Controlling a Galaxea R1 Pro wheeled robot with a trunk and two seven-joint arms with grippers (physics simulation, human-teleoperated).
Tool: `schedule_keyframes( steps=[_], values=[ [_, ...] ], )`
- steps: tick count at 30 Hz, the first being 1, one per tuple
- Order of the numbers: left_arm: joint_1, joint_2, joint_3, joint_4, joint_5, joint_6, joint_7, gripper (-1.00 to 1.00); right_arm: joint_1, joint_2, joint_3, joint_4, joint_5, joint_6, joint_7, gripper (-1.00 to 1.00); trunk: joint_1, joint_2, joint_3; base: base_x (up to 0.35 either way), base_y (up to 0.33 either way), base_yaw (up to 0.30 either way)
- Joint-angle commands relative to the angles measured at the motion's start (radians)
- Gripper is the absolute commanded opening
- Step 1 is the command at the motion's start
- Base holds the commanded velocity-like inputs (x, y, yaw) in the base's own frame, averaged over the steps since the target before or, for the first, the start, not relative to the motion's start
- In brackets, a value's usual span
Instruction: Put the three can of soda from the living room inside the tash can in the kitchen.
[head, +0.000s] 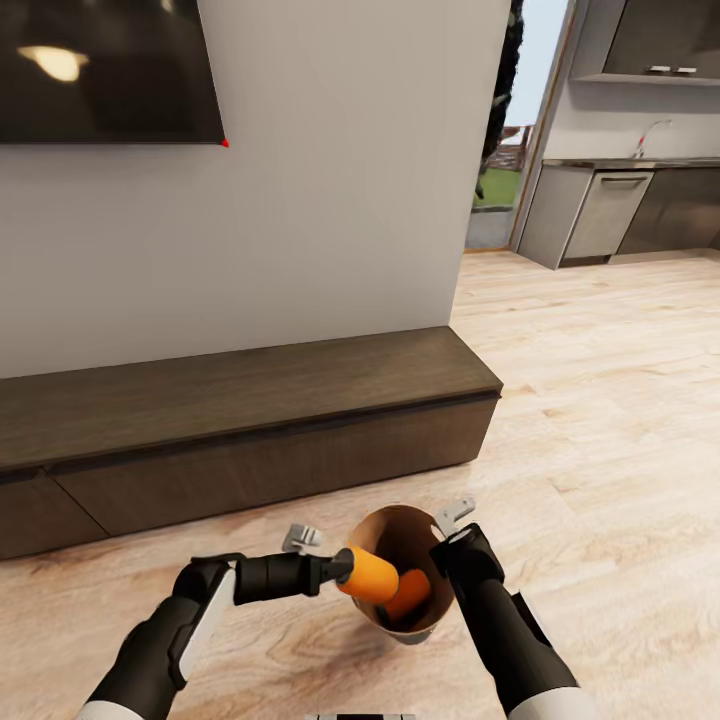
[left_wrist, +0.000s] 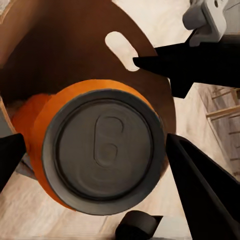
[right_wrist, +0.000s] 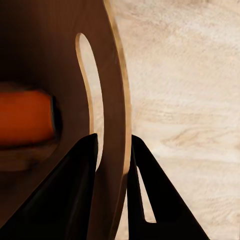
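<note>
Long dark wood media console (head: 230, 420) against a white wall (head: 340, 180). Black television (head: 105, 70) mounted above the console. Grey kitchen cabinets (head: 610, 210) far beyond the console's right end, across pale wood floor (head: 600, 400).

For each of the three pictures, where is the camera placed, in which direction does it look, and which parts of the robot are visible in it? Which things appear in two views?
Head view: from the head, looking forward and down at a wooden bin on the floor; both arms show.
Left wrist view: near the left claw, looking along its fingers, shut on an orange can over the bin's mouth; the right claw shows too.
Right wrist view: near the right claw, clamped on the bin's wall beside a handle slot.
Shared: the bin, and another orange can inside.
</note>
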Motion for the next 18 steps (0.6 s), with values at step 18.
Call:
schedule_keyframes(
  steps=[18],
  values=[
    [-0.003,-0.003,-0.018,0.013,-0.006,-0.020,0.009,-1.00,0.000,0.001,0.061,-0.073,-0.008,0.040,0.005,-1.00,0.000,0.000,0.000,0.000,0.000,0.000]
  ],
)
